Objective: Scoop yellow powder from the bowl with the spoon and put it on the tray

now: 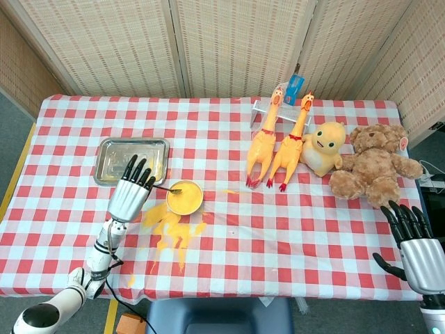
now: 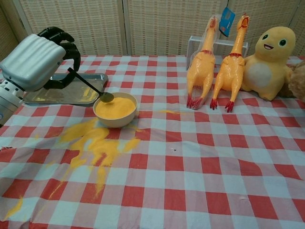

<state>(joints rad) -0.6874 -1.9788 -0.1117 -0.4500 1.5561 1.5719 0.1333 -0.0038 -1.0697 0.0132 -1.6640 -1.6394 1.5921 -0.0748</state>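
Note:
A white bowl (image 2: 116, 110) (image 1: 184, 197) of yellow powder stands left of centre on the checked cloth. My left hand (image 2: 38, 61) (image 1: 131, 191) grips a dark spoon (image 2: 90, 87) by its handle. The spoon's scoop (image 2: 106, 97) hovers over the bowl's left rim with no heap of yellow powder in it. The steel tray (image 2: 66, 92) (image 1: 119, 160) lies behind and left of the bowl, with a little yellow powder near its right end. My right hand (image 1: 416, 245) is far off at the table's front right, open and holding nothing.
Spilled yellow powder (image 2: 93, 143) streaks the cloth in front of the bowl. Two rubber chickens (image 2: 217, 67), a yellow plush (image 2: 270, 56) and a brown teddy bear (image 1: 373, 165) sit at the back right. A white rack (image 2: 205, 44) stands behind the chickens.

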